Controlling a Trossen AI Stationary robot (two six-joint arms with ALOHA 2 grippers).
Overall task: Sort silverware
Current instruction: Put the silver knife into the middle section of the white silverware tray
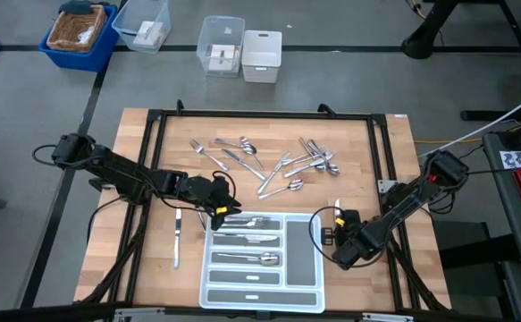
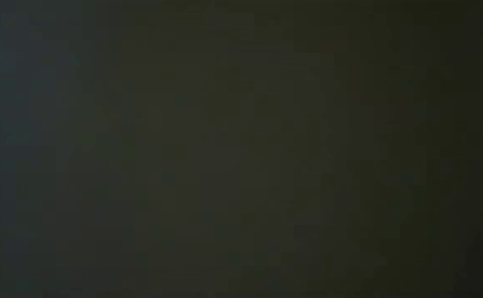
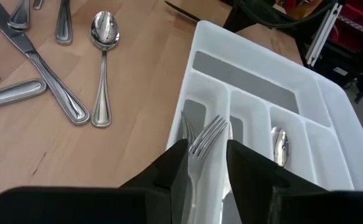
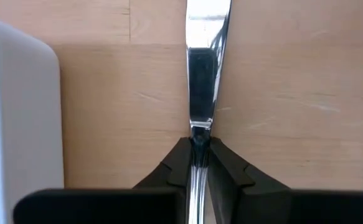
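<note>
The left tool (image 3: 207, 163) is poised part-open above a fork (image 3: 205, 138) in the tray's (image 3: 330, 102) end slot, while the right tool (image 4: 199, 163) is clenching a knife (image 4: 203, 68) beside the tray.

We see the tray (image 1: 303, 259) at the table's (image 1: 394, 161) near edge, between our two grippers: the left gripper (image 1: 220, 215) sits over its far-left corner, the right gripper (image 1: 339, 234) just beside its right wall. Behind the tray, loose silverware (image 1: 278, 161) lies scattered mid-table. One knife (image 1: 177, 234) lies apart, left of the tray. Forks (image 3: 203, 140) and a spoon (image 3: 281, 146) lie in separate compartments.
</note>
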